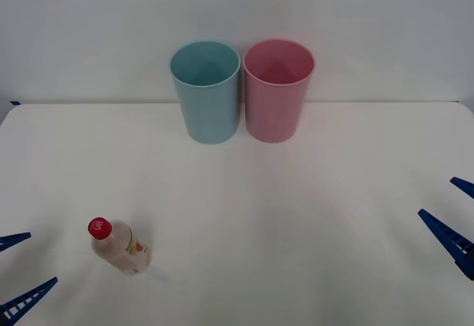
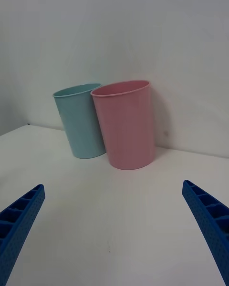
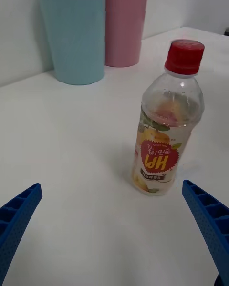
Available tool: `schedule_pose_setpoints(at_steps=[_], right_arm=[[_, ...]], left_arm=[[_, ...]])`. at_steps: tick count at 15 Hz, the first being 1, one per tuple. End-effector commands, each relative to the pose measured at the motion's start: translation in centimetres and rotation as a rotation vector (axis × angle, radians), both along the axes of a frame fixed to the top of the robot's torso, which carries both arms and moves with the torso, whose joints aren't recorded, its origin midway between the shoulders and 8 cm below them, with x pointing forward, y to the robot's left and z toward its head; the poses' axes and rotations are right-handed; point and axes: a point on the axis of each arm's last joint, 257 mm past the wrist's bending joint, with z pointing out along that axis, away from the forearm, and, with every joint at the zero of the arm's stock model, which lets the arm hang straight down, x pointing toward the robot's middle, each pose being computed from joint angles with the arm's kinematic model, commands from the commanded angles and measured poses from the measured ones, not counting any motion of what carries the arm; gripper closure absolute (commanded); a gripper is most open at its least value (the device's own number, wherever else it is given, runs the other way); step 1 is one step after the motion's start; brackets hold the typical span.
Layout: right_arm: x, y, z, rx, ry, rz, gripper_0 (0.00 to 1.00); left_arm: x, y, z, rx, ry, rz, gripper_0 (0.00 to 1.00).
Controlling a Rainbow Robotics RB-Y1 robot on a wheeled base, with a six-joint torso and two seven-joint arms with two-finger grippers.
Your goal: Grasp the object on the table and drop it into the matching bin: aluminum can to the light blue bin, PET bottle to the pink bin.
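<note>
A plain white counter (image 1: 311, 230) meets a pale wall, with the light blue bin (image 1: 206, 91) and the pink bin (image 1: 278, 89) touching at the back. The PET bottle (image 1: 120, 247) stands upright near the left end effector (image 1: 16, 275), whose fingers are spread apart; the right end effector (image 1: 453, 222), also spread, waits well apart. Closing around the labelled body looks safest. The left wrist view reveals the label's print.

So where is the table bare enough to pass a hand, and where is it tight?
Bare: the wide table between the bottle and the open right hand, and in front of both bins. Tight: the blue bin and pink bin stand almost touching, close to the wall; the open left hand is near the bottle.
</note>
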Motion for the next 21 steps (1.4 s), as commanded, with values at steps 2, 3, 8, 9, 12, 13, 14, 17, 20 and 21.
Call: schedule_pose_setpoints(at_steps=[2,3,8,9,12,13,14,17,20,21], right_arm=[[0.0,0.0,0.0,0.0,0.0,0.0,0.0],[0.0,0.0,0.0,0.0,0.0,0.0,0.0],[0.0,0.0,0.0,0.0,0.0,0.0,0.0],[0.0,0.0,0.0,0.0,0.0,0.0,0.0],[0.0,0.0,0.0,0.0,0.0,0.0,0.0],[0.0,0.0,0.0,0.0,0.0,0.0,0.0],[0.0,0.0,0.0,0.0,0.0,0.0,0.0],[0.0,0.0,0.0,0.0,0.0,0.0,0.0],[0.0,0.0,0.0,0.0,0.0,0.0,0.0],[0.0,0.0,0.0,0.0,0.0,0.0,0.0]], left_arm=[[-0.5,-0.5,-2.6,0.019,-0.015,-0.02,0.0],[-0.4,-0.7,-2.8,0.015,-0.02,-0.025,0.0],[-0.4,-2.6,-3.8,-0.054,-0.014,-0.037,0.0],[-0.4,-3.0,-4.0,-0.064,-0.015,-0.034,0.0],[0.1,-4.2,-4.1,-0.1,-0.033,-0.025,0.0],[0.1,-4.7,-4.2,-0.109,-0.034,-0.026,0.0],[0.4,-5.3,-4.4,-0.114,-0.038,-0.029,0.0],[0.7,-6.5,-4.7,-0.127,-0.038,-0.04,0.0],[1.3,-8.1,-5.0,-0.152,-0.05,-0.042,0.0],[1.5,-8.7,-5.0,-0.157,-0.055,-0.045,0.0]])
